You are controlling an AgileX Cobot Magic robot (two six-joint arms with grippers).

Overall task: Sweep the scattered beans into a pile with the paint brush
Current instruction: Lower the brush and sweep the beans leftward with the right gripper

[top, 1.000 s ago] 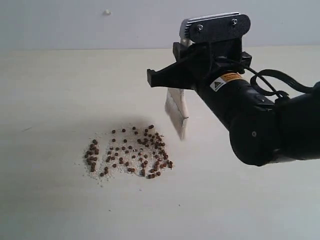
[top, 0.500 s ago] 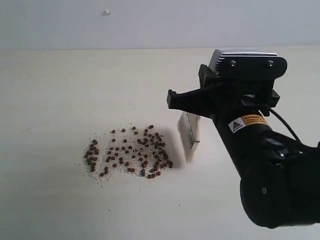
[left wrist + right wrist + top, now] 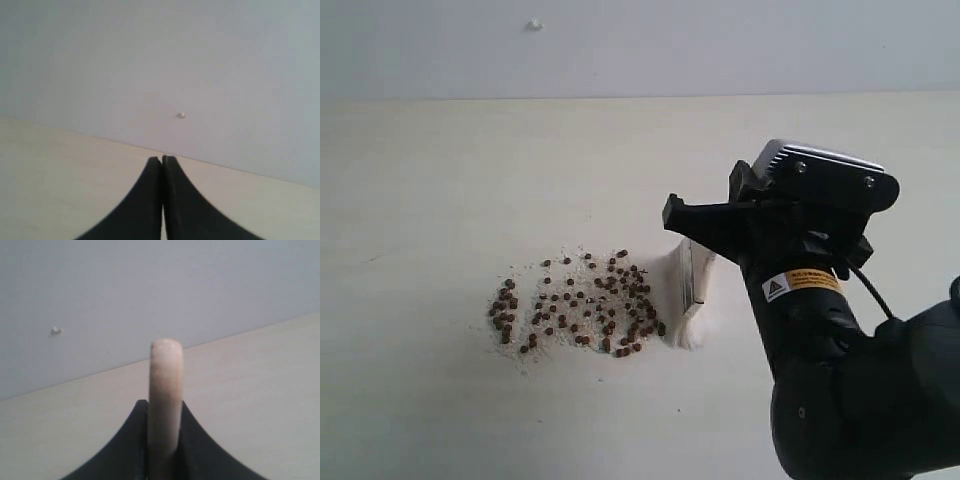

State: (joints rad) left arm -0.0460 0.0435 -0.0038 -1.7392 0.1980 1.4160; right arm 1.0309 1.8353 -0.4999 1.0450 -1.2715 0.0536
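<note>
The beans [image 3: 575,305] lie scattered in a loose patch on the pale table [image 3: 430,190], mixed with fine white crumbs. In the exterior view my right gripper [image 3: 692,228] is shut on the paint brush [image 3: 686,295], which hangs below it. The cream bristles press on the table and bend at the right edge of the bean patch. The right wrist view shows the brush's pale handle [image 3: 166,385] standing between the two black fingers of that gripper [image 3: 165,407]. My left gripper [image 3: 162,159] is shut on nothing, seen only in the left wrist view over bare table.
A grey wall [image 3: 620,45] rises behind the table's far edge and carries a small white speck [image 3: 534,24]. The bulky black right arm [image 3: 840,380] fills the lower right of the exterior view.
The right arm has come down and toward the front right. The brush has dropped from above the table until its bristles rest beside the beans. The beans have not shifted.
</note>
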